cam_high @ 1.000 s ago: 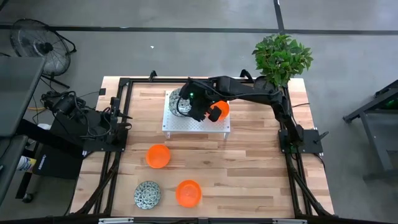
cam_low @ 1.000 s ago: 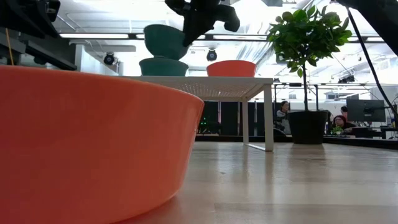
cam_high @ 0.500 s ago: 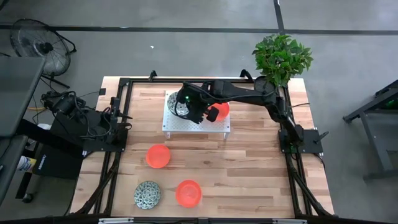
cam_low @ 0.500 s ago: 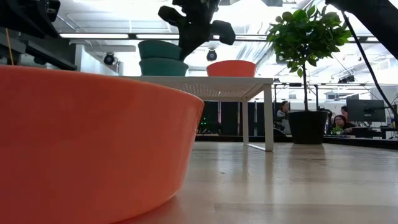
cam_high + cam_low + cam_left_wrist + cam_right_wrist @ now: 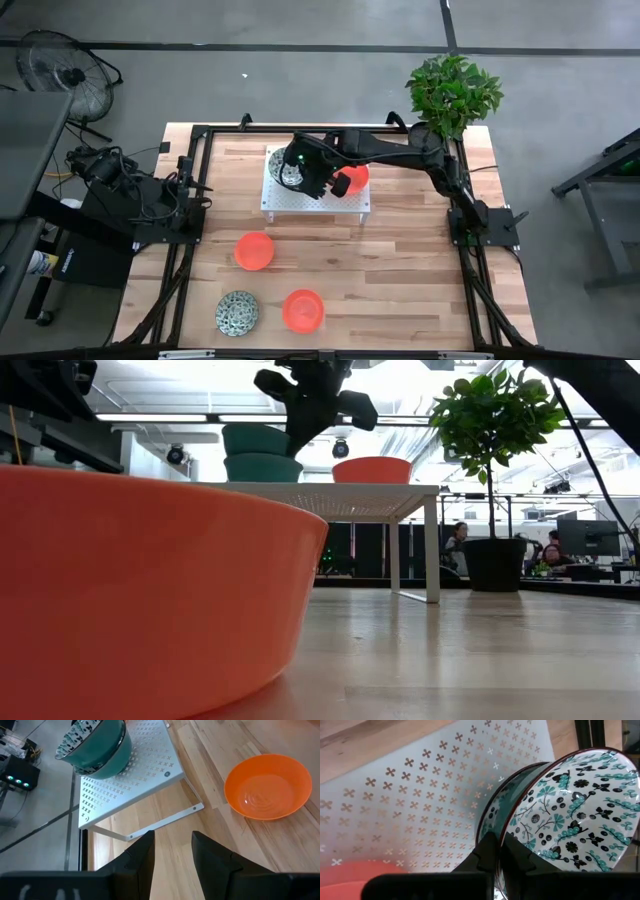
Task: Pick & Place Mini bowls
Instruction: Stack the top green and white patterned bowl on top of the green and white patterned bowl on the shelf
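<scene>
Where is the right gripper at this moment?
The right gripper is over the white perforated stand, shut on the rim of the top patterned bowl.

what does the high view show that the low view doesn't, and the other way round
Only the high view shows the speckled green-and-white mini bowl and both glossy orange mini bowls spread on the wooden table, plus the left arm parked at the table's left edge. Only the low view shows the stacked patterned bowls' teal outsides and people at desks behind. Both show the white perforated stand, the orange bowl on it, the leafy potted plant, and the right gripper, shut on the top stacked bowl's rim.
</scene>
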